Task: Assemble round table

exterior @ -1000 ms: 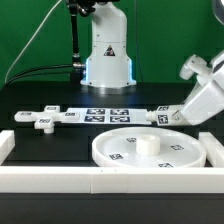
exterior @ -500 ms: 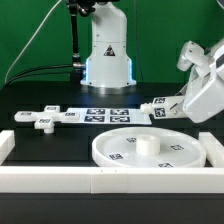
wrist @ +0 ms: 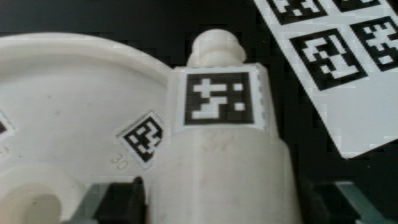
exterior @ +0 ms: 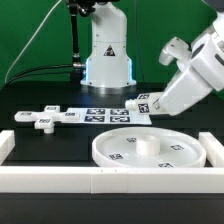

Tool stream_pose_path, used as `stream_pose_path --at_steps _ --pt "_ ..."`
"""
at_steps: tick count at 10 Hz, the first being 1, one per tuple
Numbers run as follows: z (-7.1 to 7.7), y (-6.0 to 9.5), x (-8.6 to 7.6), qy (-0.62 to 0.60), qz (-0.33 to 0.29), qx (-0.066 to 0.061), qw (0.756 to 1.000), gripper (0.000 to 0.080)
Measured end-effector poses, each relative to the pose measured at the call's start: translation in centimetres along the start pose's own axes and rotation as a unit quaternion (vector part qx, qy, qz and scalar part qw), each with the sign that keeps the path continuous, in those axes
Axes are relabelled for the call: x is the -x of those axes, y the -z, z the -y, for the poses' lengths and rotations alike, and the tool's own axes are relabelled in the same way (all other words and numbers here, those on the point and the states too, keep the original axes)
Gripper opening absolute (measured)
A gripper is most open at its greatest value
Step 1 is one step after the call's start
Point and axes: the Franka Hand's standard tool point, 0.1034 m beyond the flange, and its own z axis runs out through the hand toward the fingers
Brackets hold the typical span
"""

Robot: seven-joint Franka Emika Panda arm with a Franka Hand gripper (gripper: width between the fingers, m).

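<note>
The cylindrical leg (exterior: 143, 104) is clamped in the closed jaws, tilted at right centre of the exterior view above the marker board (exterior: 105, 116), apparently for seating on the round disc (exterior: 120, 160) lying lower centre.

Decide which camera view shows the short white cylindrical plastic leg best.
The wrist view: the short white cylindrical plastic leg fills the frame, its square tag sharp, between the fingers. The exterior view shows the leg only small, jutting from the fingers.
</note>
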Motion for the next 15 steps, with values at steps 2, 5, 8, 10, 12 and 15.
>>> stream_pose_path --at_steps 2,5,8,10,12,15 --pt "-0.5 -0.2 0.1 -0.010 -0.060 0.008 0.998 0.0409" --pt "-2.3 0.1 0.5 -0.054 -0.159 0.014 0.986 0.0409" --pt "-4.0 3.5 3.8 -0.093 -0.208 0.029 0.973 0.0409" --pt "-4.7 3.8 4.5 -0.097 -0.258 0.053 0.960 0.0409" --pt "-5.8 3.4 5.1 -0.099 -0.310 0.071 0.943 0.0409" --pt "-5.3 2.9 6.6 -0.188 -0.367 0.027 0.911 0.0409"
